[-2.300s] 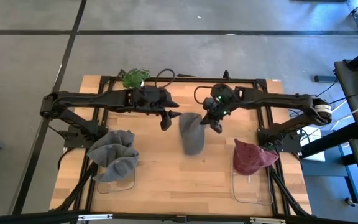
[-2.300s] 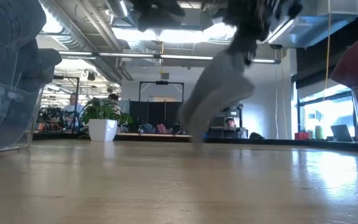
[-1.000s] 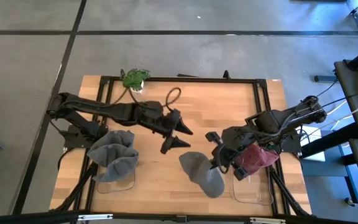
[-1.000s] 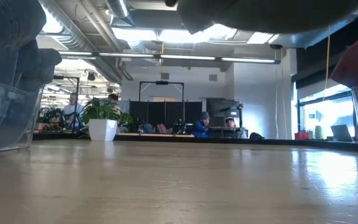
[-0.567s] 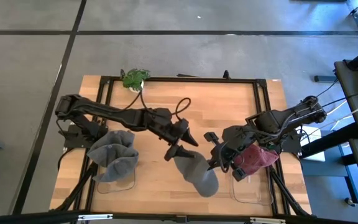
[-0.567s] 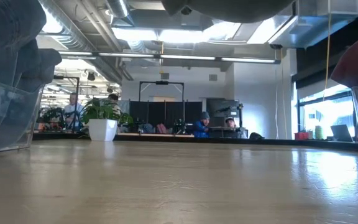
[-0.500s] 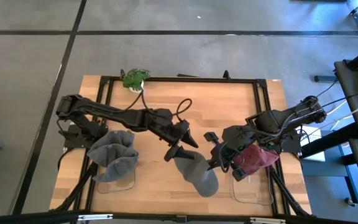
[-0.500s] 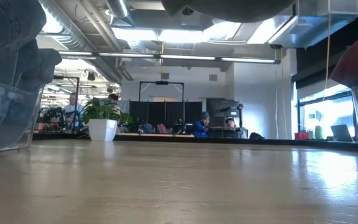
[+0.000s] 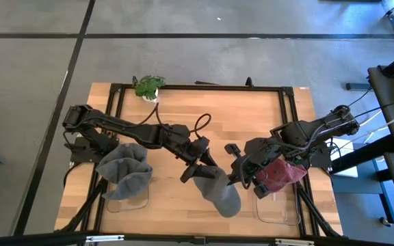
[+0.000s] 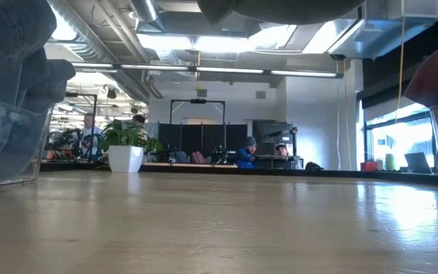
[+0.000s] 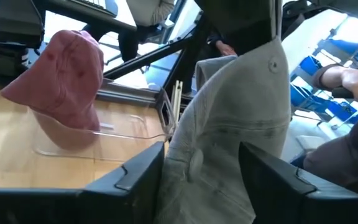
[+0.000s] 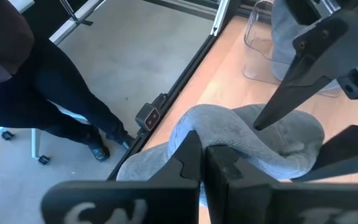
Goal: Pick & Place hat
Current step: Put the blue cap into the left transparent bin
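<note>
At the left edge of the tabletop (image 9: 169,109) a clear bin (image 9: 126,198) holds a pile of grey hats (image 9: 125,172). A small potted plant (image 9: 148,86) stands at the far edge.

The left gripper (image 9: 195,169) reaches in from the left toward the middle. Its fingers (image 11: 138,171) are spread apart and hold nothing; in the left wrist view the grey hat (image 9: 219,190) hangs between them, and we cannot tell whether either one touches the cloth.

The grey hat is held clear of the tabletop near the front edge, between the two bins. The right gripper (image 9: 241,176) has it: in the right wrist view its fingers (image 12: 188,155) are clenched on a fold of the cloth.

At the right edge a second clear bin (image 9: 276,201) carries a red hat (image 9: 279,172).

We judge the step in hand to be a handover from right to left, the grey pile being the likely destination. To do it well:

- We bring the left fingers further onto the cloth, so that they close on a thick fold and not on a loose edge.
- We keep the right grip firm until the left one is seated.
- We release the right side only once the hat hangs steady.

Soft fabric sags, so a shallow pinch may slip.
</note>
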You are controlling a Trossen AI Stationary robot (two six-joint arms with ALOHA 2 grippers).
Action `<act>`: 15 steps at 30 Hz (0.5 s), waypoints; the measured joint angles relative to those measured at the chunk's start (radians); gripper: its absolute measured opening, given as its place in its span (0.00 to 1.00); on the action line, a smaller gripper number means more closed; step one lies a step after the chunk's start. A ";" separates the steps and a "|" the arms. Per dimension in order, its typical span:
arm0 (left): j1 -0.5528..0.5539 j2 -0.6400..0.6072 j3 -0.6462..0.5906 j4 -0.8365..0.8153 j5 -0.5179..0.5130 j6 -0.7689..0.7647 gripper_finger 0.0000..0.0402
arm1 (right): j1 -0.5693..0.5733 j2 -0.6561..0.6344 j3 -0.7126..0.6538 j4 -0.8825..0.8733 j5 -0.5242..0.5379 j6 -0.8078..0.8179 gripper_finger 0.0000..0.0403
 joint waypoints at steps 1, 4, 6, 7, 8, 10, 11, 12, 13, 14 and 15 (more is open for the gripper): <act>0.000 0.000 0.000 0.000 0.000 0.000 0.48 | -0.001 0.000 0.000 0.001 0.000 0.000 0.01; 0.000 0.000 0.000 -0.007 0.009 0.000 0.42 | -0.005 0.000 0.000 0.000 0.000 -0.001 0.01; 0.000 0.000 0.000 -0.009 0.017 0.000 0.38 | -0.005 0.000 0.000 0.001 0.001 -0.002 0.01; 0.000 0.000 0.000 -0.011 0.020 0.000 0.36 | -0.005 0.000 0.000 0.001 0.001 -0.002 0.01; 0.000 0.000 0.000 -0.015 0.024 0.000 0.33 | -0.005 0.000 0.000 0.002 0.001 -0.002 0.01; 0.000 0.000 0.000 -0.016 0.026 0.000 0.28 | -0.005 0.000 0.000 0.002 0.001 -0.002 0.01; 0.000 0.000 0.000 -0.015 0.027 0.000 0.25 | -0.005 0.000 0.000 0.002 0.001 -0.002 0.01; 0.000 0.000 0.000 -0.015 0.027 0.000 0.21 | -0.005 0.000 0.000 0.002 0.001 -0.002 0.01; 0.000 0.000 0.000 -0.016 0.027 0.000 0.18 | -0.005 0.000 0.000 0.002 0.001 -0.002 0.01; 0.000 0.000 0.000 -0.016 0.028 0.000 0.14 | -0.005 0.000 0.000 0.002 0.002 -0.003 0.01; 0.000 0.000 0.000 -0.015 0.028 0.000 0.11 | -0.005 0.000 0.000 0.002 0.002 -0.003 0.01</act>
